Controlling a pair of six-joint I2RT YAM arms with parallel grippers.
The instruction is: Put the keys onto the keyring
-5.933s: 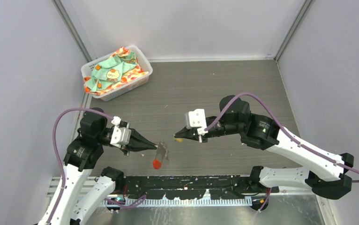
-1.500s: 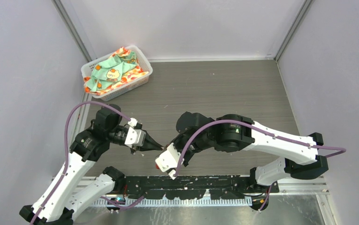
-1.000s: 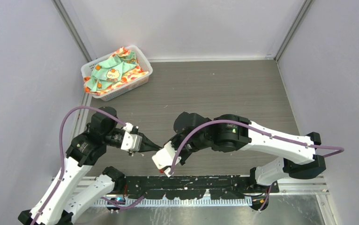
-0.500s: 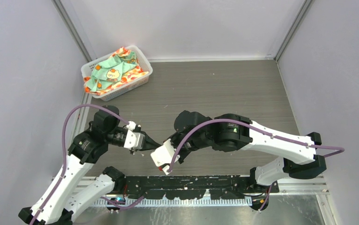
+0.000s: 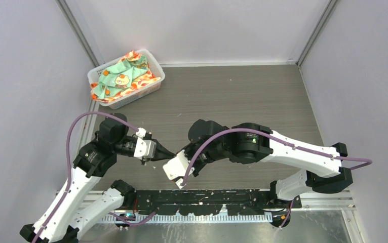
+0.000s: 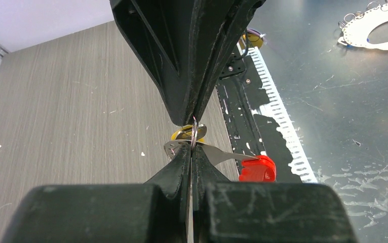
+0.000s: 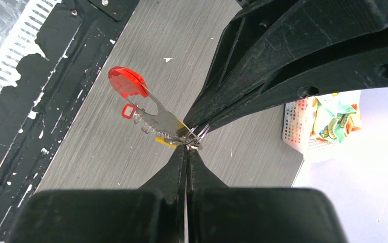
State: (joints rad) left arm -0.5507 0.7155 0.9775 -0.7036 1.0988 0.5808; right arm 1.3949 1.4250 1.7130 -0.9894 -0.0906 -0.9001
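My left gripper is shut on a small thin silvery wire keyring. My right gripper is shut and meets it tip to tip, apparently pinching the yellow-headed key at the ring. The yellow head also shows in the left wrist view. The red-headed key hangs from the ring by its silver blade, high above the table. In the top view the left gripper touches the right wrist's white camera block, which hides the keys and the right fingertips.
A white basket of patterned cloth stands at the back left. A black rail and a metal ledge run along the near edge. Grey walls close in the table on three sides.
Since about six seconds ago the right arm has moved left and a little nearer and met the left gripper. Over the last half second almost nothing has moved.
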